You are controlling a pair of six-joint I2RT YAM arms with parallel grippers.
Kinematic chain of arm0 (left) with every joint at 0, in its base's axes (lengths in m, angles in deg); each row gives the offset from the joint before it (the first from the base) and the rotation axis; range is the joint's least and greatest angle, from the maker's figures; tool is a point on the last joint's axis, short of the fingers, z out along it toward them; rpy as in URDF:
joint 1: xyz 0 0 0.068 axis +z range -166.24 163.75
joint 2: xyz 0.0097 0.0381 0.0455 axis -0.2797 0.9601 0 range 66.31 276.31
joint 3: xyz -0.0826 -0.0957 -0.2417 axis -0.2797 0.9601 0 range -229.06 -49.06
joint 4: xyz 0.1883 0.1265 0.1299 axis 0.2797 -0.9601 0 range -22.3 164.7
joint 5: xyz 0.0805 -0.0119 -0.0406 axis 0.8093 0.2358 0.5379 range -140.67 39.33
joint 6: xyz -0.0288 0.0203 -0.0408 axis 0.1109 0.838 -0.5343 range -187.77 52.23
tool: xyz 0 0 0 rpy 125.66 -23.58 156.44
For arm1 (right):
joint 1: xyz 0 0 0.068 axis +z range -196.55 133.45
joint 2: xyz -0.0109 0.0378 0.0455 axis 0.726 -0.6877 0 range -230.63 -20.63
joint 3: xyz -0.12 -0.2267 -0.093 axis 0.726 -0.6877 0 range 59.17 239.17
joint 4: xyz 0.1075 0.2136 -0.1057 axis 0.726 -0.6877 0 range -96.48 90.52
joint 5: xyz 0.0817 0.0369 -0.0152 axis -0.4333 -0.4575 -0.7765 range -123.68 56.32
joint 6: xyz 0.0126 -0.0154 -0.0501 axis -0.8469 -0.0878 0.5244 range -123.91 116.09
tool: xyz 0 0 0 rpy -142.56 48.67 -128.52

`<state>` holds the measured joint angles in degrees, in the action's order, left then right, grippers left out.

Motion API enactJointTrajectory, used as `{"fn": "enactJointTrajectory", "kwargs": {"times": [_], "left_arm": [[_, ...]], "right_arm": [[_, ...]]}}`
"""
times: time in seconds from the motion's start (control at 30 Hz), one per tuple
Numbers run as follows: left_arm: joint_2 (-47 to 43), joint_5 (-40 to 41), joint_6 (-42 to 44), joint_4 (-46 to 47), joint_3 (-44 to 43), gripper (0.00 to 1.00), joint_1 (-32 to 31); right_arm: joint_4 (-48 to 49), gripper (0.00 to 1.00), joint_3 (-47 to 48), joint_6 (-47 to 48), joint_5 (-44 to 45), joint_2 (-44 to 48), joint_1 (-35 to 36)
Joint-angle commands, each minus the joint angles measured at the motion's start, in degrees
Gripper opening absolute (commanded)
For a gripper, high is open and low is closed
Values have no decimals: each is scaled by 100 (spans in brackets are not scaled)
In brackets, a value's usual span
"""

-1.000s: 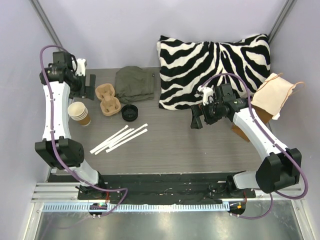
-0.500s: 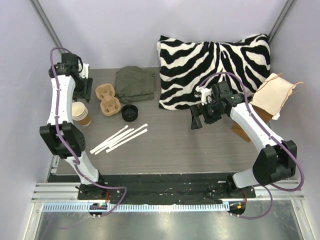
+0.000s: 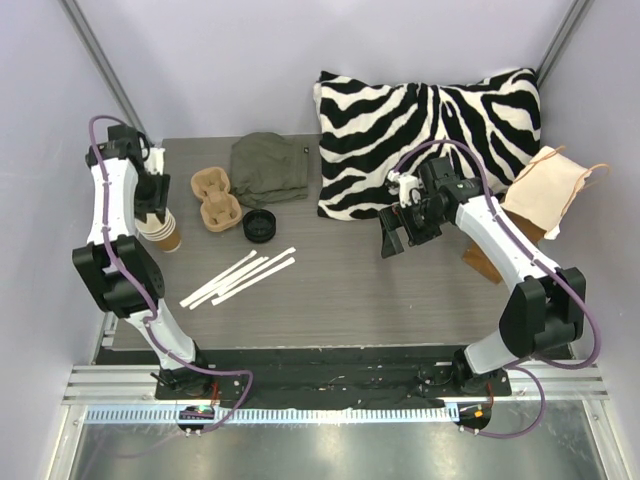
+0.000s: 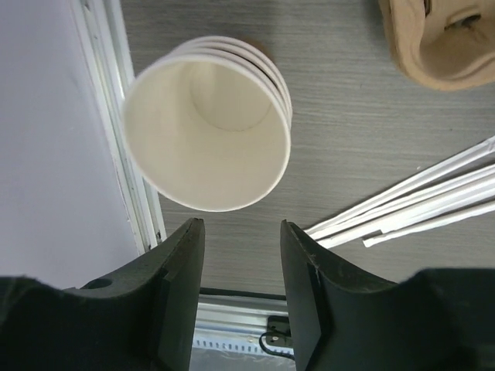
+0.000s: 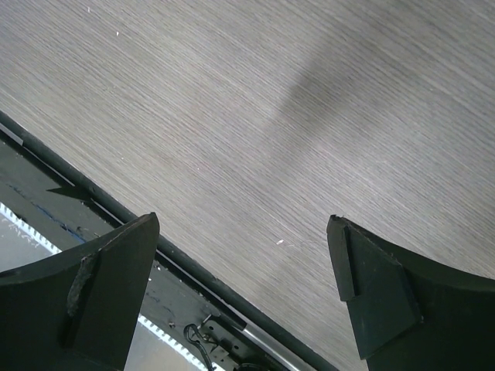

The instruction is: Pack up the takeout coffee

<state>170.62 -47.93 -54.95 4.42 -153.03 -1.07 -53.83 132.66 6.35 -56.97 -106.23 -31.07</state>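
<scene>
The left arm stands folded upright at the tabletop's (image 3: pixel 350 290) left edge. Its wrist points down, so the left pincer (image 4: pixel 241 229) hangs over the stack of paper coffee cups (image 4: pixel 209 131), fingers partly apart with nothing between them. The stack stands upright, near the cup carrier (image 3: pixel 215 197). The right arm reaches forward, its right pincer (image 5: pixel 244 232) spread wide above the tabletop.

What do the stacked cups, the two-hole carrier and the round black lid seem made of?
The stacked cups look like paper: matte pale inside, thin rims, brown outside. The two-hole carrier is probably moulded pulp: dull tan, rounded wells. The round black lid may be plastic; too small to tell.
</scene>
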Motion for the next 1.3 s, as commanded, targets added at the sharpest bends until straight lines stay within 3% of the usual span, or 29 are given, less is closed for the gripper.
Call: {"fn": "enactJointTrajectory", "kwargs": {"times": [0.0,0.67,0.83,1.27], "left_arm": [[-16,-186,247,269,253,47,3],[318,-547,344,357,324,41,38],[318,-573,318,349,298,32,38],[151,-564,291,287,210,32,38]], "right_arm": [[-155,100,253,72,-18,-79,-19],[-252,100,262,116,-53,-273,-10],[-252,100,279,125,-70,-273,-28],[-261,100,271,116,-115,-255,-28]]}}
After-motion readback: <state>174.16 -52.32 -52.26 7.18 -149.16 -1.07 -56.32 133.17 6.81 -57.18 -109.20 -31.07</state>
